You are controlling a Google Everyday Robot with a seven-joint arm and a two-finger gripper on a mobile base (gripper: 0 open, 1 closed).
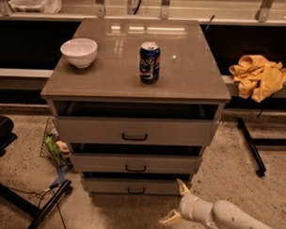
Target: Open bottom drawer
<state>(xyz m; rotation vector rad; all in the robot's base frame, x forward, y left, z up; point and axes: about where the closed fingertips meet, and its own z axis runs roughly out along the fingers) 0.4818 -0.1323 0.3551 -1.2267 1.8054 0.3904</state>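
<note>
No lettering is legible, even on the can (149, 63).

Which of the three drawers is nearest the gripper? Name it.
The bottom drawer, lowest of three; the gripper, fingers open, sits low by its right end, below the middle drawer and top drawer.
</note>
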